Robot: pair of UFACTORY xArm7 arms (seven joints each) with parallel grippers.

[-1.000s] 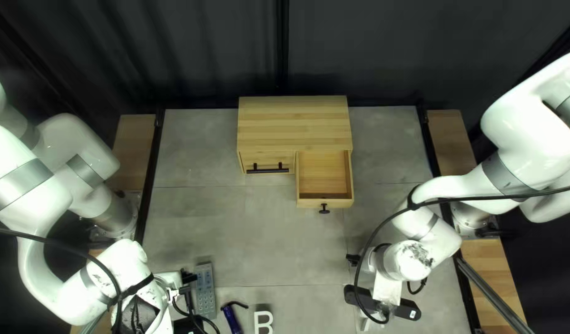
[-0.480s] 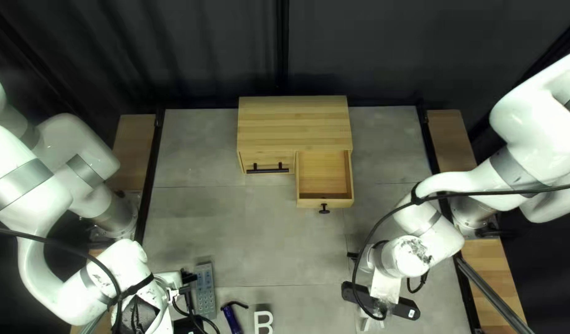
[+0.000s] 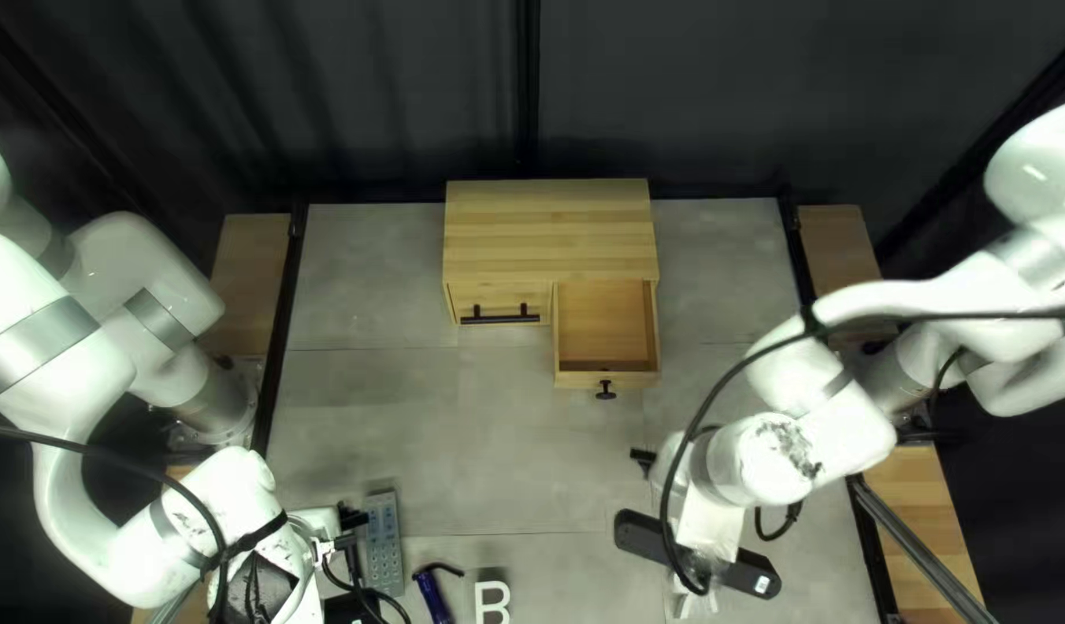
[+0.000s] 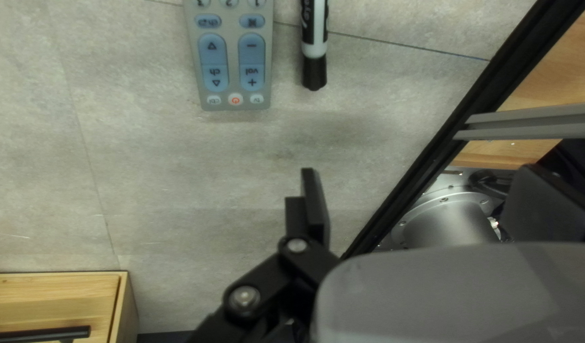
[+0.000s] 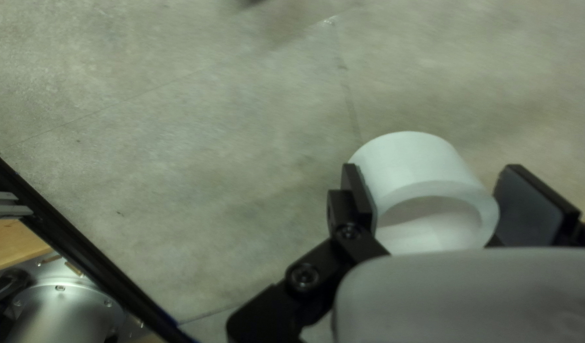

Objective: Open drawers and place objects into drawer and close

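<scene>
In the top left view, the wooden cabinet (image 3: 550, 225) has its right drawer (image 3: 607, 324) pulled out, with a bare floor, and its left drawer (image 3: 498, 303) closed. My right gripper (image 3: 642, 459) is low at the right, nearer the table's front edge than the cabinet. In its wrist view the right gripper (image 5: 435, 190) is shut on a white ring (image 5: 413, 162), one finger on each side. At the lower left is my left gripper (image 3: 350, 517); its wrist view shows the left gripper (image 4: 422, 174) open, nothing between its fingers. A grey remote (image 4: 232, 60) and a marker (image 4: 314, 44) lie ahead of it.
Near the front edge in the top left view lie the remote (image 3: 384, 543), a blue tool with a black hook (image 3: 435, 595) and a white letter-shaped piece (image 3: 493, 601). A black cable (image 3: 717, 387) loops over my right arm. Black rails (image 3: 280, 335) border the table.
My right arm's wrist and gripper have moved left and slightly toward the cabinet in the top left view. The left arm, the cabinet and its drawers are unchanged.
</scene>
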